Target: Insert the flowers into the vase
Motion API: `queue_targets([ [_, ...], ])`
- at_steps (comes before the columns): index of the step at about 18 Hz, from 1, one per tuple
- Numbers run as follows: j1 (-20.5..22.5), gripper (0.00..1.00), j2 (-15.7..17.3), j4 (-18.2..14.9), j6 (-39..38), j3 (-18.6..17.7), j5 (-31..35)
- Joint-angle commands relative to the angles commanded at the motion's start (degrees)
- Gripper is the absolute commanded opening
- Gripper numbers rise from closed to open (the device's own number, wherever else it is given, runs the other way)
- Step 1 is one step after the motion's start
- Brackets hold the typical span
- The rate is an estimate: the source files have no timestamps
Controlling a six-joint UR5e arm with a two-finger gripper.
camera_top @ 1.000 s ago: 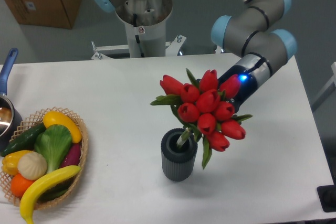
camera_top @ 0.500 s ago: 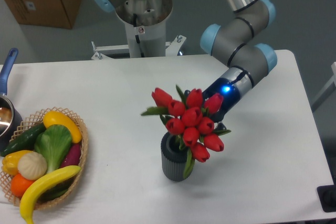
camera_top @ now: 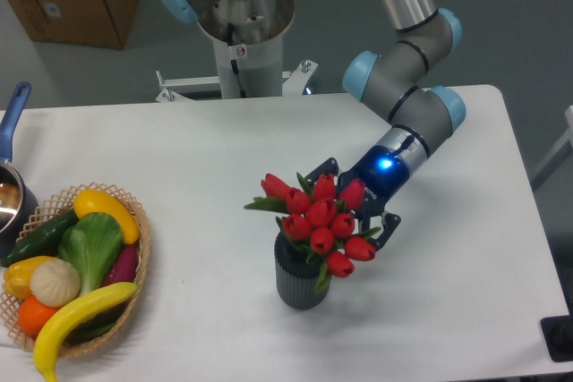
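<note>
Fixed camera, only view. The tulip bunch point(camera_top: 318, 221) sits on top of the ribbed dark grey vase point(camera_top: 302, 281), near table centre. Blooms lean to about 1 o'clock from the vase mouth and cover most of it; one leaf hangs over the rim at 5 o'clock, another sticks out toward 9 o'clock. Stems are hidden behind the blooms, so insertion depth cannot be read directly, but the heads sit right at the rim, so the stems look well down inside.

The gripper point(camera_top: 358, 210) comes in from 2 o'clock of the bunch, wrist LED lit blue. Two dark fingers point(camera_top: 320, 169) show spread wide, one above the blooms at 12 o'clock, one point(camera_top: 387, 224) at 4 o'clock beside the lowest tulips. The claw reads as released, jaws splayed either side of the bunch and not clamping it. Whether a finger touches a petal cannot be told.

The white table point(camera_top: 466, 292) carries a wicker basket point(camera_top: 141, 241) of toy fruit and veg at 9 o'clock, well apart from the vase, plus a blue-handled pan point(camera_top: 11, 123) at the left edge. Neither is involved.

Progress judgement: insertion looks essentially done. What is left is backing the arm off toward 2 o'clock without dragging the blooms. Risk: the bunch is wider than the vase and leaning, so a snagged finger could tip the vase.
</note>
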Motion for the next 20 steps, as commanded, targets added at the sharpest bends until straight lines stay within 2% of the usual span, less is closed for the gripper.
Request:
queue_targets([
  [3, 2.0, 1.00, 1.1, 0.0, -0.4, 0.2, 0.0],
  [8, 8.1, 1.00, 3.4, 0.1, -2.5, 1.7, 0.4],
  [10, 10.1, 1.00, 4.0, 0.2, -2.2, 2.7, 3.4],
  [11, 11.6, 1.00, 4.5, 0.3, -1.8, 4.3, 8.1],
  [15, 12.0, 1.00, 4.4, 0.4, 3.3, 6.8, 17.3],
  [17, 12.2, 1.00, 4.5, 0.2, 5.4, 9.9, 28.7],
  [18, 12.1, 1.00, 4.6, 0.0, 5.8, 11.8, 38.6],
  [19, 11.8, 1.00, 4.6, 0.0, 5.9, 13.0, 45.8],
  [20, 11.6, 1.00, 4.5, -0.1, 5.9, 13.9, 49.4],
])
